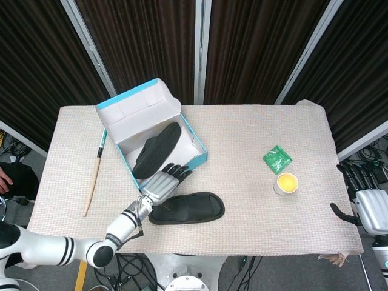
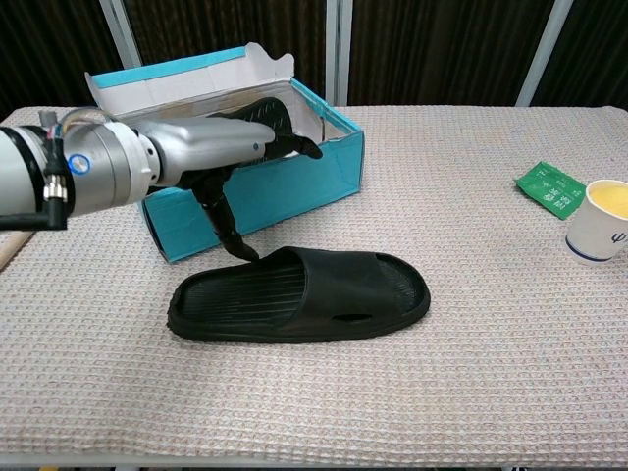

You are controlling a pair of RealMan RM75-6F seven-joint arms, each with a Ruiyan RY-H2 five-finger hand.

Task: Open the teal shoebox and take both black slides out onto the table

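From the head view, the left hand [image 1: 159,185] hovers with fingers spread and holding nothing between the open box [image 1: 151,130], where one slide [image 1: 156,150] lies inside, and the second slide [image 1: 187,208] flat on the table [image 1: 254,133]; the right hand [image 1: 364,203] hangs open off the table's edge. From the chest view, the left hand's thumb points down just beside the table slide's [image 2: 299,295] strap. No writing is readable on the green packet [image 2: 551,187] or cup [image 2: 601,220].

A table [image 1: 254,130] under beige woven cloth stands before dark curtains [image 1: 145,42] with pale metal posts [image 1: 202,48].
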